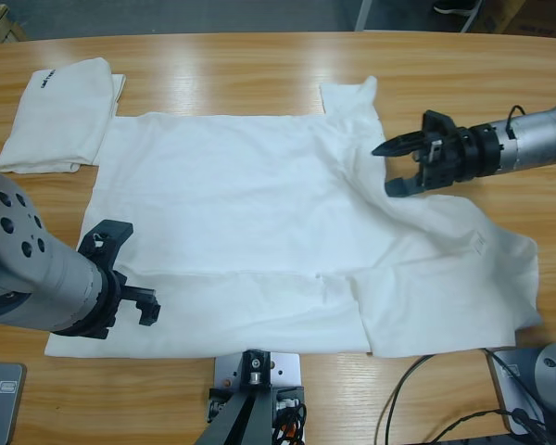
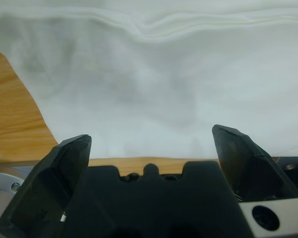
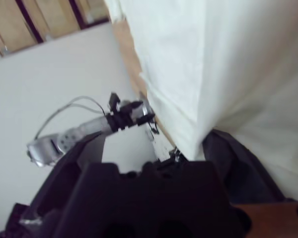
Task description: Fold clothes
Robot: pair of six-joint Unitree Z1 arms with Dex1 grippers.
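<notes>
A large white T-shirt [image 1: 250,195] lies spread over most of the wooden table [image 1: 259,65]. Its near edge is doubled back in a band, and its right side is rumpled toward the table's right end. My left gripper [image 1: 141,271] stands open over the shirt's near left corner. In the left wrist view the white cloth [image 2: 154,84] fills the space ahead of the open left gripper [image 2: 151,141]. My right gripper [image 1: 383,170] is open at the shirt's far right part, below a sleeve [image 1: 352,93]. Seen from the right wrist, the cloth [image 3: 213,59] hangs beside the right gripper [image 3: 144,158].
A second white T-shirt [image 1: 60,116], folded, with black lettering [image 1: 46,79], lies at the far left corner. Bare wood shows along the far edge and far right. The right wrist view shows the other arm [image 3: 74,134] in the distance.
</notes>
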